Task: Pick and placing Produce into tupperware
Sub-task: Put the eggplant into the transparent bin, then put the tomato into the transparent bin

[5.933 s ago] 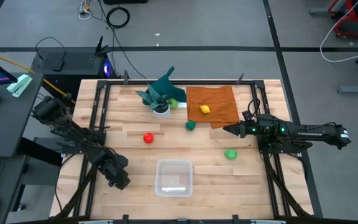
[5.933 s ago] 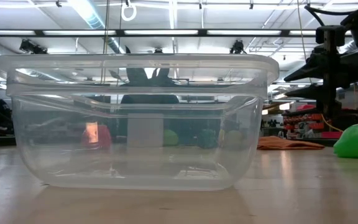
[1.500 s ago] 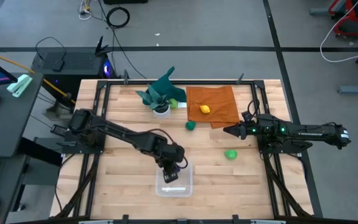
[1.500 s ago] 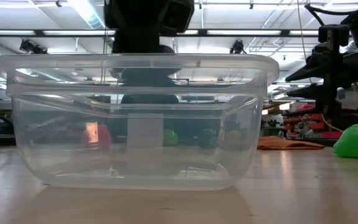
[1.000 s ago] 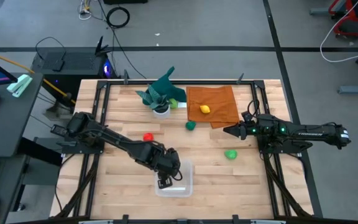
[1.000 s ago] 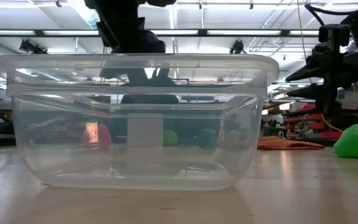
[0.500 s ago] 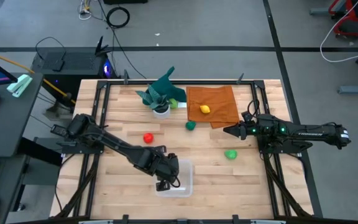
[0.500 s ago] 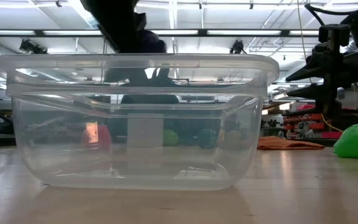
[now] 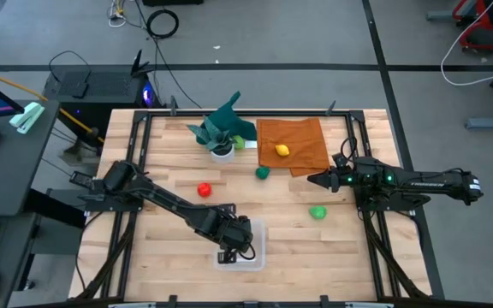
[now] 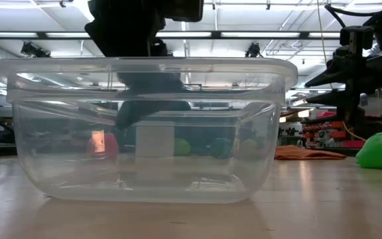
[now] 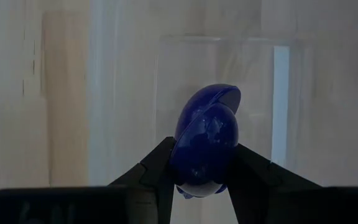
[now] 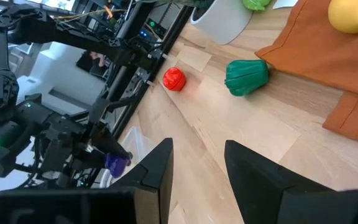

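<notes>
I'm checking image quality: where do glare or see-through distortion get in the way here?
Low view: the clear tupperware fills the frame, its walls smearing the produce behind; ceiling lights glare above. Left wrist view: the left gripper and purple eggplant are sharp, the tupperware walls pale streaks.

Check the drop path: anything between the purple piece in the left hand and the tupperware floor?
Nothing visible. The left hand grips the purple eggplant directly over the tupperware, already dipping inside its walls. The box looks empty beneath it. The right hand waits far off, near the cloth.
</notes>
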`<state>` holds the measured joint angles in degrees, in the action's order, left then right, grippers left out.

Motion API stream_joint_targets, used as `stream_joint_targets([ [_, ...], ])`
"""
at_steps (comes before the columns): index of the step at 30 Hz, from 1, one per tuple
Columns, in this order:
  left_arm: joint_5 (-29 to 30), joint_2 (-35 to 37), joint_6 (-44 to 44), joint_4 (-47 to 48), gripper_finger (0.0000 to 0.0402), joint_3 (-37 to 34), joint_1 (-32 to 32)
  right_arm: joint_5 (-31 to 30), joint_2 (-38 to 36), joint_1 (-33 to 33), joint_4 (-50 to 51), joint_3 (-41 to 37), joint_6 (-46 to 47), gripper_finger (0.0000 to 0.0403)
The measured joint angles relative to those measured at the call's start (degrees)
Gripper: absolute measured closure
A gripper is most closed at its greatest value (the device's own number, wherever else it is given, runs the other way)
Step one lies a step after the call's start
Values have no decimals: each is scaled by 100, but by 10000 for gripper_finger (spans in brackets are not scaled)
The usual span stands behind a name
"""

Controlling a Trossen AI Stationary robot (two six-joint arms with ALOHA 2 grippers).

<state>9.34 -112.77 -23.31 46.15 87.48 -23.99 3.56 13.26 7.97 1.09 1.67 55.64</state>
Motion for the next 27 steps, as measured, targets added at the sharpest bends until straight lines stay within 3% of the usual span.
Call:
stream_joint_targets([
  [14,-42,-354,146,-152,273,-1,44,-1,28,0,2,0,-30,291],
  [27,-59,-446,146,-208,215,0,44,-1,37,0,2,0,-36,291],
])
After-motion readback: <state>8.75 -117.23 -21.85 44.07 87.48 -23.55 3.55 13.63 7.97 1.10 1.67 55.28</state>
